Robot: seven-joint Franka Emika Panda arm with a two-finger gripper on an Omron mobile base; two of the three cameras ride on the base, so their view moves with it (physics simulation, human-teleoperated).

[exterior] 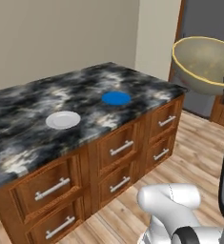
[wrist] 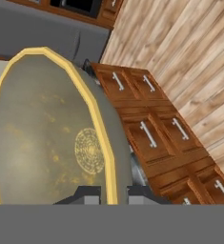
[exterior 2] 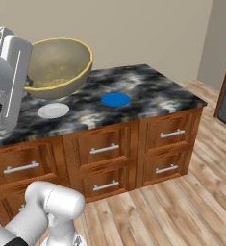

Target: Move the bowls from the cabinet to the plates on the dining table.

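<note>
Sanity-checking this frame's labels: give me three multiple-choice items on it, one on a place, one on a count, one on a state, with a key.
1. Where is the bowl?
A. on the blue plate
B. held in the air at the gripper
C. on the floor

2. How many plates lie on the dining table?
A. one
B. two
C. four

3. What state are both plates in?
A. bare
B. each bearing a bowl
C. stacked

Key: 1 B, the gripper is shut on the bowl's yellowish rim, off the stone top. 2 B, a blue plate and a white plate. 3 A, nothing rests on either and they lie apart.
</note>
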